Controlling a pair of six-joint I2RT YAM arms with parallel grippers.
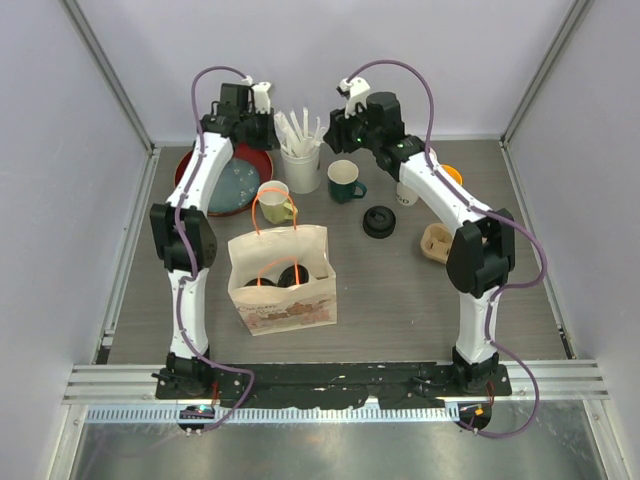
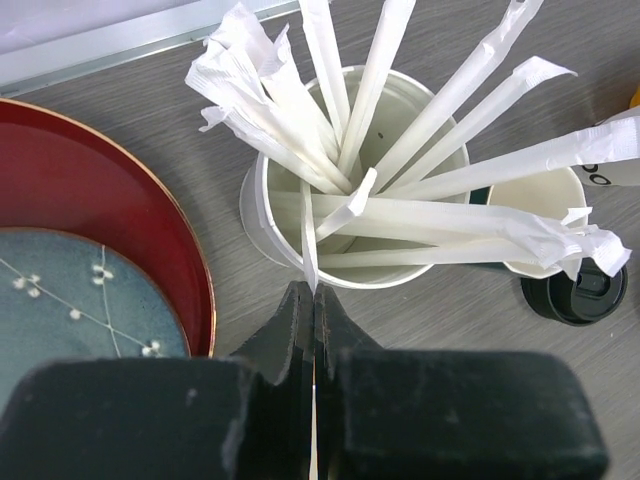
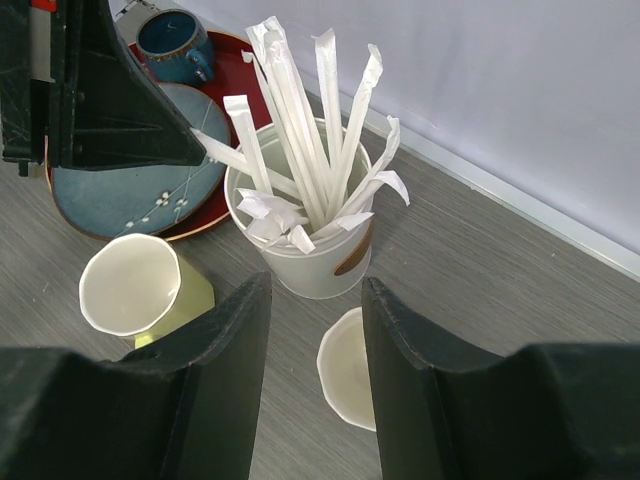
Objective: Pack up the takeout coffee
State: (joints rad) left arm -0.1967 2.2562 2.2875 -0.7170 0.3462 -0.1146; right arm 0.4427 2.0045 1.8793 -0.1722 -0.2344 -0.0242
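My left gripper (image 2: 313, 300) pinches a white paper-wrapped straw (image 2: 307, 245); the right gripper (image 3: 315, 295) stands spread. Two black-lidded paper cups (image 1: 268, 277) (image 1: 297, 273) sit in a tan paper bag (image 1: 285, 305), well nearer my bases than both.

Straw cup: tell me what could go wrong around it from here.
1. The left gripper is shut on one wrapped straw crossed with others in the straw cup; pulling it may drag neighbours out or tip the cup.
2. The right gripper hangs open above a white-rimmed cup, close to the straw cup and the yellow mug; lowering could knock either.
3. Both grippers crowd the same spot, so they might collide.
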